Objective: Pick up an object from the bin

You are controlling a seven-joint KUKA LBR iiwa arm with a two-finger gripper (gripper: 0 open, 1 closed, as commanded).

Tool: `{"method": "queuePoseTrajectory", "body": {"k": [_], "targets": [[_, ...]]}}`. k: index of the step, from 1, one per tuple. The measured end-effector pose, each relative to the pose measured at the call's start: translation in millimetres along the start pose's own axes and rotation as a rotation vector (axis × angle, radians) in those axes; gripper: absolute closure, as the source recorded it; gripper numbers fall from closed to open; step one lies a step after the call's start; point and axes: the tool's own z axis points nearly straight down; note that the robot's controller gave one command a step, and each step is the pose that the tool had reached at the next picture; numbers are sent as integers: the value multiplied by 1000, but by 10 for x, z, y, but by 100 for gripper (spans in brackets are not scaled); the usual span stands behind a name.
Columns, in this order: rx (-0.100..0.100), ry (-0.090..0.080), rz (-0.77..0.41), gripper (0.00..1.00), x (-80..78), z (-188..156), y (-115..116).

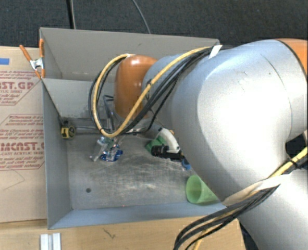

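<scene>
Clutter is sparse on the floor of the grey metal bin [122,185], and the pincer [108,148] hangs low over its left half, nearer the far wall than the near rim. Directly beneath it, touching or almost touching its tip, lies a small blue and silvery object of tangled, irregular shape [111,155]. Whether the pincer is open or closed, and whether it has hold of anything, I cannot tell, since looping yellow and black cables [99,100] cross in front of it. The blue and silvery object looks light and thin, likely part metal or foil, so it probably offers hard, slick surfaces and may skate across the bare metal floor if nudged from one side. A hold low down, across its narrowest middle part and square to the floor, seems the safest; a hold on a protruding end would likely let it twist free. It does not look fragile, though thin parts could bend under a hard squeeze. Well apart from it, a small yellow and black block [66,132] sits against the left wall, a green, white and black plastic piece [161,144] lies toward the right, and a pale green cup-shaped piece [196,190] rests near the near-right corner.
</scene>
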Motion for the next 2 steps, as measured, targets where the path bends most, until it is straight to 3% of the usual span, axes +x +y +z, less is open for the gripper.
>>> {"method": "queuePoseTrajectory", "body": {"k": [2], "targets": [[1,-1,0,0,-7,-1,-6]]}}
